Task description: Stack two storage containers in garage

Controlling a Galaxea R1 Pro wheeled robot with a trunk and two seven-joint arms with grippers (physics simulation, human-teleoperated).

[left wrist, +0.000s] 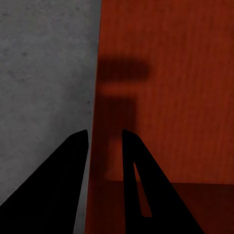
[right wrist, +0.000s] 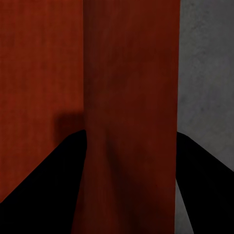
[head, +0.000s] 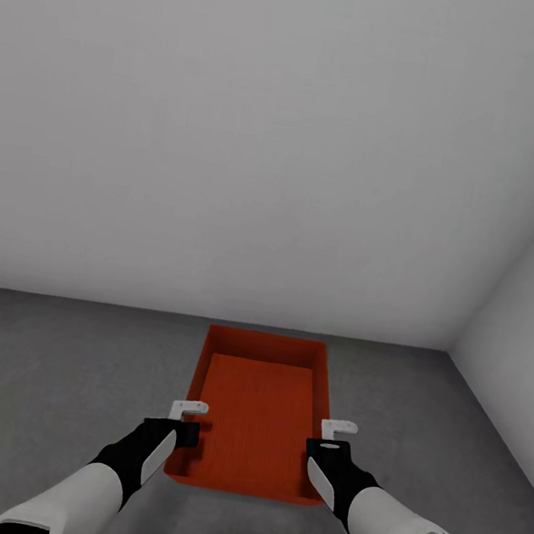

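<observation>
Left gripper [head: 187, 433] straddles the left long wall of the storage container [head: 256, 411]. In the left wrist view the two dark fingers [left wrist: 139, 185] stand close together, one outside over the concrete, one inside the box, with the thin edge of the wall in the narrow gap; whether the pads press the wall cannot be told.

Right gripper [head: 327, 447] sits at the right long wall near the front corner. In the right wrist view its fingers [right wrist: 53, 180] are closed on the broad orange-red wall [right wrist: 129, 122] between them, flush against it on either side.

The container is an orange-red, open-topped rectangular box with plain flat walls and a finely ribbed bottom. It is held above the rough dark grey floor [head: 46, 371] of the garage, its long axis running away from the robot, its far end close to the plain white-grey wall [head: 237, 126]. A side wall [head: 524, 322] meets the back wall at the right. Shadows of the left gripper fall on the box bottom.
</observation>
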